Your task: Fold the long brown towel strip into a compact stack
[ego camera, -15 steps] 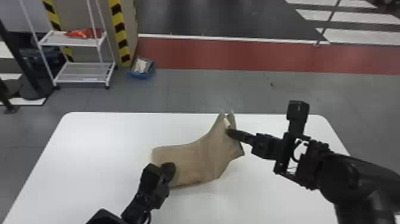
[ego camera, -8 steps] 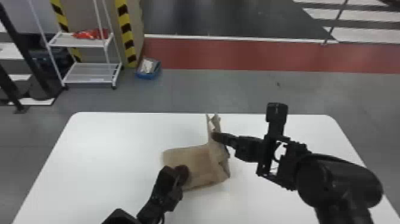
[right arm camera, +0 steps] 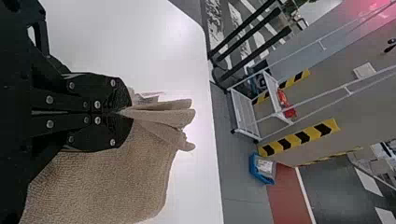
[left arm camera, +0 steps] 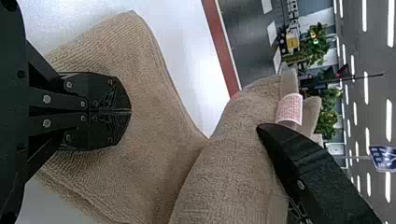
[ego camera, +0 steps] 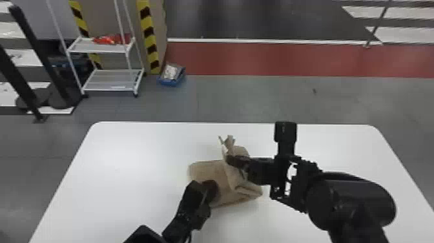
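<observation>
The brown towel (ego camera: 206, 169) is on the white table (ego camera: 122, 161). Your left gripper (left arm camera: 128, 110) presses it, fingers together; your right gripper (right arm camera: 125, 111) pinches its raised end. Lay that end flat, matching the edges, without dragging the bottom.

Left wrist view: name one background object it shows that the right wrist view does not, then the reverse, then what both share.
Left, not right: the blue sign with white marks.
Right, not left: the white metal shelf rack.
Both: the brown cloth towel strip, the black right end effector gripping it, the white tabletop and the red floor strip.
</observation>
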